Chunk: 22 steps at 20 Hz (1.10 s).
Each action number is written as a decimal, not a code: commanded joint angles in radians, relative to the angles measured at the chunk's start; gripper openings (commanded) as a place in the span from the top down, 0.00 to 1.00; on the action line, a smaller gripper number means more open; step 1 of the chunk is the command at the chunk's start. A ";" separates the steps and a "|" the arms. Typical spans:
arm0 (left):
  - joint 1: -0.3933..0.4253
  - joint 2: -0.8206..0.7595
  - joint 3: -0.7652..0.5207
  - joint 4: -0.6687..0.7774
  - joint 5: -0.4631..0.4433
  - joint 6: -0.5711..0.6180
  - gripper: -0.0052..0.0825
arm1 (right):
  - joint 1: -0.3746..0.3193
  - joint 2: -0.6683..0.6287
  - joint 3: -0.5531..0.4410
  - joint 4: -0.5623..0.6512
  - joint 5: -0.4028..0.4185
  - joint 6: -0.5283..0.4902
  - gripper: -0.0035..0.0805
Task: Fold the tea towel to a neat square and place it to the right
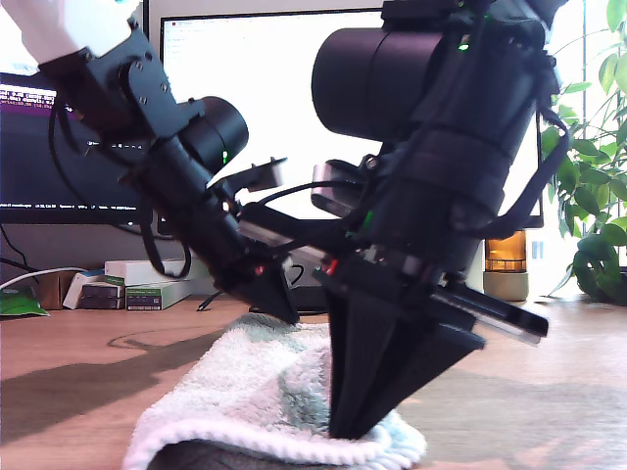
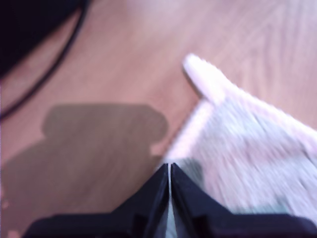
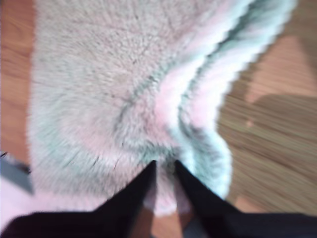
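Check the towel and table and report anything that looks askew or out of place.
The tea towel is not flat: a raised crease runs through it and its corded hem curves in a wavy line rather than straight. My first gripper and my second gripper both pinch its edges. Nothing looks spilled or damaged.

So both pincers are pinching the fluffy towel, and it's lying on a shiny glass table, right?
Not quite. The table is brown wood, not glass; the first wrist view shows its grain. The rest holds: my first pincer and my second pincer are both closed on the fluffy tea towel.
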 commanded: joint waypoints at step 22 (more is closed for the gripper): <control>-0.023 -0.133 -0.148 -0.132 0.156 -0.013 0.97 | -0.014 0.020 -0.020 0.127 -0.091 -0.554 0.97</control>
